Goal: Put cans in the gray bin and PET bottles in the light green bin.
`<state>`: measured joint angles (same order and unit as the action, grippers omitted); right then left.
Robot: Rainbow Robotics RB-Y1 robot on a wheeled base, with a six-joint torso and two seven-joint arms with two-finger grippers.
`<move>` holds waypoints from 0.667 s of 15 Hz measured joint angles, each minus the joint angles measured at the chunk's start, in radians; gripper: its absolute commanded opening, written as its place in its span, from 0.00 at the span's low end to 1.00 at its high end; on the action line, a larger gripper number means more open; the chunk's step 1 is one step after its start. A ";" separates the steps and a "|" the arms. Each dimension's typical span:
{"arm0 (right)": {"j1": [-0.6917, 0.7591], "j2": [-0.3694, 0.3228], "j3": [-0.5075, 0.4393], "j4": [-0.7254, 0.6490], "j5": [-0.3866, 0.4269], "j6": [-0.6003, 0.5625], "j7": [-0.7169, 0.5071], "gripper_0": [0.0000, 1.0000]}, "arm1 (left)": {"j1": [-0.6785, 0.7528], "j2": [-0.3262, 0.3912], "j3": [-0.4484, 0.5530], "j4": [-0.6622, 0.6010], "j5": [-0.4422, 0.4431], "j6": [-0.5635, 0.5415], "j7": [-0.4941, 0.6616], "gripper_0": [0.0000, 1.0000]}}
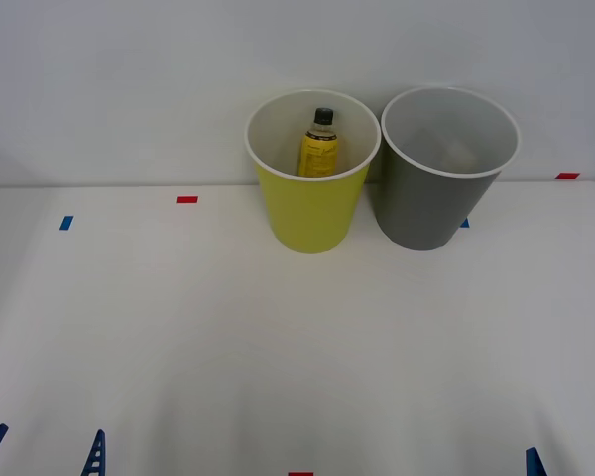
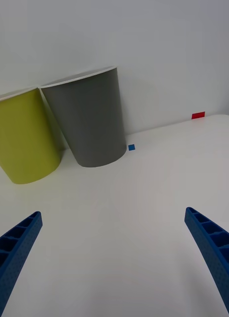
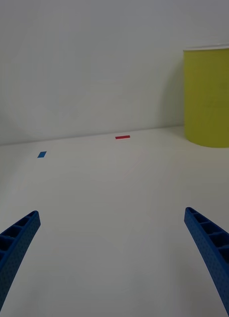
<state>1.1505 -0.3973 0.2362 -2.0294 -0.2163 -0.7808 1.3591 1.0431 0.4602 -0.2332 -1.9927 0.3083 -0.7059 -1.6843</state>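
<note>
The light green bin (image 1: 312, 203) stood upright at the far side of the white worktop (image 1: 297, 347), close to the pale wall behind it. Inside it, the PET bottle (image 1: 319, 144) with a yellow label and a black screw cap stood upright against the white inner wall, its cap below the bin's white rim. Just beside it, on the robot's right, stood the gray bin (image 1: 436, 203), also upright; the two bins were near each other at the rims, and whether they touched could not be told. The gray bin's inside showed only a faint pale patch, too unclear to identify.

The left gripper (image 3: 112, 257) hung over the near left part of the worktop, well apart from the bins, its jaws spread wide with nothing between them; its blue ribbed fingers (image 1: 96, 456) showed at the near edge of the front view. The right gripper (image 2: 112, 257) hung over the near right part of the worktop, its jaws likewise wide apart and holding nothing.

Small tape marks lay on the worktop: a red mark (image 1: 186, 199) and a blue mark (image 1: 66, 223) to the left of the green bin, another red mark (image 1: 567, 176) at the far right, and a blue mark (image 2: 131, 147) at the foot of the gray bin.
</note>
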 measured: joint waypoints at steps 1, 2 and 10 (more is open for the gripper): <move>0.000 0.000 0.000 0.000 0.000 0.000 0.000 1.00 | 0.000 0.000 0.000 0.000 0.000 0.000 0.000 1.00; 0.000 0.000 0.000 0.000 0.000 0.000 0.000 1.00 | 0.000 0.000 0.000 0.000 0.000 0.000 0.000 1.00; 0.000 0.000 0.000 0.000 0.000 0.000 0.000 1.00 | 0.000 0.000 0.000 0.000 0.000 0.000 0.000 1.00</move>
<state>1.1505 -0.3973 0.2362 -2.0294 -0.2163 -0.7808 1.3591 1.0431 0.4602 -0.2332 -1.9927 0.3083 -0.7059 -1.6843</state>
